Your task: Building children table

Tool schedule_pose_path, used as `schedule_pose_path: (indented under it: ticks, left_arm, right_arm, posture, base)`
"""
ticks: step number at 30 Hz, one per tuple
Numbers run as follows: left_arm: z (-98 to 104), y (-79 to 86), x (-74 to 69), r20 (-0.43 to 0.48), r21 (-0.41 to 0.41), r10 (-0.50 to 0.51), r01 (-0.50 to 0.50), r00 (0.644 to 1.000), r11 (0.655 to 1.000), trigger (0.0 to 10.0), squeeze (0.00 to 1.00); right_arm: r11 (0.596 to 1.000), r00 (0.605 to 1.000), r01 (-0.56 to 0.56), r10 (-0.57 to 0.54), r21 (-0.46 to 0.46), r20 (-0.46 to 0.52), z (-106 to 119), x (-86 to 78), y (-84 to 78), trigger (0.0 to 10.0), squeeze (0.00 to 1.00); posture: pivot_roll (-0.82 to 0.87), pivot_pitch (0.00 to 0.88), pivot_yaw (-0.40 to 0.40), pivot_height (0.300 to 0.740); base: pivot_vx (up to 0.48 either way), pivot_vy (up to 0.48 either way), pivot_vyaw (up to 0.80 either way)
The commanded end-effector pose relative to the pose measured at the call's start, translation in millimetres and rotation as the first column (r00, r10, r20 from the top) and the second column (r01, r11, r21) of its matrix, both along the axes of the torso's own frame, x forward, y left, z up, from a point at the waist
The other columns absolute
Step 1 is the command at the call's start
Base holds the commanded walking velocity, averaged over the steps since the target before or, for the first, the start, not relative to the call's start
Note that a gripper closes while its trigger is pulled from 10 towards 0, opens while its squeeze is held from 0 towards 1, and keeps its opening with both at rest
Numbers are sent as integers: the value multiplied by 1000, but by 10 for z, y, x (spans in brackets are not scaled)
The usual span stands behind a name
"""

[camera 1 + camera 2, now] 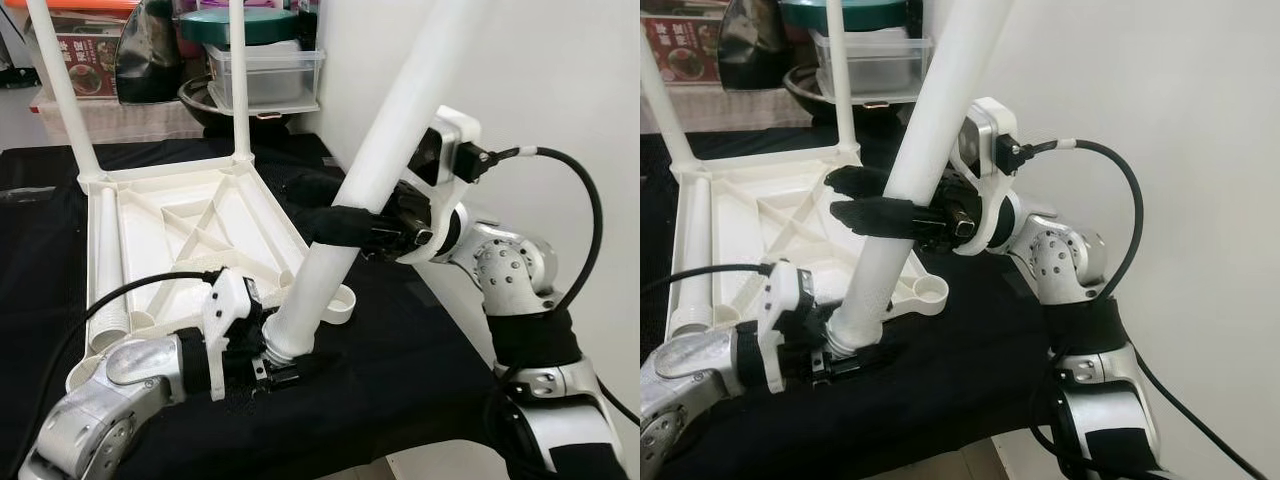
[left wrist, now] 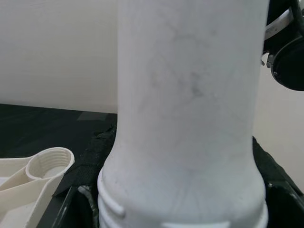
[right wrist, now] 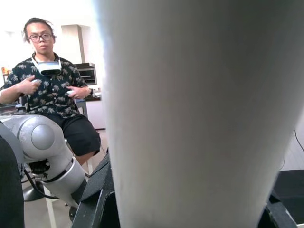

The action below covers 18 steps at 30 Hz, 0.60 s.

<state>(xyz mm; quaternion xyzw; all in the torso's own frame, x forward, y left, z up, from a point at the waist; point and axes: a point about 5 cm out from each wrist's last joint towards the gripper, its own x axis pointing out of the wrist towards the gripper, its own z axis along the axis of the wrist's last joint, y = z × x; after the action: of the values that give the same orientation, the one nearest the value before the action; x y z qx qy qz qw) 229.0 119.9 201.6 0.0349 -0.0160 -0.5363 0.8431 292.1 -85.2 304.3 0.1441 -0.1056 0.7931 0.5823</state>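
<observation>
Upside-down white plastic tabletop [image 1: 190, 225] is lying on the black cloth [image 1: 400, 360], ribbed underside facing up. Two legs are already standing in its far corner sockets: far-left leg [image 1: 62, 85] and far-right leg [image 1: 239, 75], both cut off at the top edge. A loose leg [image 1: 105, 265] is lying along the tabletop's left side. The leg in hand [image 1: 385, 150] is slanting up to the right, top cut off by the frame, threaded lower end held just near of the tabletop, beside the empty near-right corner socket [image 1: 340, 303], not in it. Left gripper [image 1: 272, 365] is clamping the leg's threaded bottom end, black fingers pressed around it, held above the cloth. Right gripper [image 1: 855, 200] is gripping the same leg higher up, fingers [image 1: 875, 215] wrapping around it from the right side. Behind the table, a clear plastic tub [image 1: 265, 75] is sitting under a green lid [image 1: 240, 25]; contents are too murky to tell. A dark bowl [image 1: 215, 105] is sitting beneath it, partly hidden. A dark bag [image 1: 150, 50] and a red printed box [image 1: 85, 55] are at back left, label unreadable. In the right wrist view a seated person [image 3: 52, 95] with a headset at the neck is holding controllers, partly blocked by the leg.
</observation>
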Motion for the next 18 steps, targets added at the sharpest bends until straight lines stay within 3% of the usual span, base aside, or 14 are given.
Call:
schedule_pose_path:
  ticks: [1, 2, 5, 6, 7, 8, 9, 10, 11, 12, 13, 14, 15, 18]
  left_arm:
    - [-49, 28, 39, -11, 21, 37, -37, 999, 999, 0, 0]
    - [-38, 46, 48, -5, 25, 47, -47, 999, 999, 0, 0]
    - [-27, 68, 57, 0, 28, 59, -59, 998, 998, 0, 0]
    - [-28, 73, 56, 0, 30, 60, -59, 998, 998, 0, 0]
    - [-28, 73, 56, 0, 30, 60, -59, 998, 998, 0, 0]
    - [-31, 79, 58, 5, 38, 66, -66, 998, 997, 0, 0]
    - [-29, 88, 69, 13, 47, 81, -82, 997, 996, 4196, 0]
    - [-29, 88, 69, 13, 47, 81, -82, 997, 996, 4196, 0]
    - [-25, 96, 88, 22, 54, 102, -103, 995, 993, 9529, 0]
    - [-16, 107, 111, 36, 55, 126, -128, 991, 990, 10000, 0]
    - [-16, 107, 111, 36, 55, 126, -128, 991, 990, 10000, 0]
    - [10, 145, 188, 78, 58, 209, -214, 975, 975, 10000, 0]
    - [12, 170, 239, 98, 65, 264, -271, 960, 960, 10000, 0]
    - [11, 185, 270, 110, 70, 298, -307, 948, 949, 10000, 0]
  right_arm:
    - [1000, 1000, -5, 5, 9, 20, 22, -30, 63, 0, 43]
    - [1000, 1000, 23, -23, 9, 19, 24, -7, 68, 4706, 161]
    - [999, 998, 52, -52, 11, 20, 25, 15, 74, 4627, 157]
    - [998, 998, 63, -63, 13, 26, 22, 17, 78, 8863, 39]
    - [998, 998, 63, -63, 13, 26, 22, 17, 78, 8863, 39]
    - [997, 996, 82, -82, 6, 33, 11, 23, 88, 10000, 0]
    - [990, 989, 143, -143, -11, 30, -11, 62, 108, 10000, 0]
    - [990, 989, 143, -143, -11, 30, -11, 62, 108, 10000, 0]
    - [979, 979, 202, -202, -14, 2, -23, 117, 123, 10000, 0]
    - [967, 966, 254, -254, -10, -36, -29, 173, 131, 10000, 392]
    - [967, 966, 254, -254, -10, -36, -29, 173, 131, 10000, 392]
    - [935, 932, 354, -354, -6, -74, -59, 240, 144, 10000, 1000]
    - [905, 899, 426, -424, -7, -113, -89, 294, 155, 10000, 1000]
    - [882, 873, 471, -467, -10, -139, -111, 330, 161, 10000, 1000]
  posture:
    - [147, 0, -69, 740]
    - [149, 0, -68, 740]
    - [149, 0, -68, 740]
    - [149, 0, -68, 740]
    - [149, 0, -68, 740]
    - [149, 0, -68, 740]
    - [149, 0, -68, 740]
    - [149, 0, -68, 740]
    - [147, 0, -70, 740]
    - [148, 0, -70, 740]
    - [148, 0, -70, 740]
    - [147, 0, -70, 740]
    - [144, 0, -70, 740]
    - [144, 0, -70, 740]
  base:
    - [0, 0, 0]
    - [0, 0, 0]
    - [0, 0, 0]
    - [0, 0, 0]
    - [0, 0, 0]
    - [0, 0, 0]
    - [0, 0, 0]
    - [0, 0, 0]
    - [0, 0, 0]
    - [0, 0, 0]
    - [0, 0, 0]
    - [0, 0, 0]
    - [0, 0, 0]
    - [0, 0, 0]
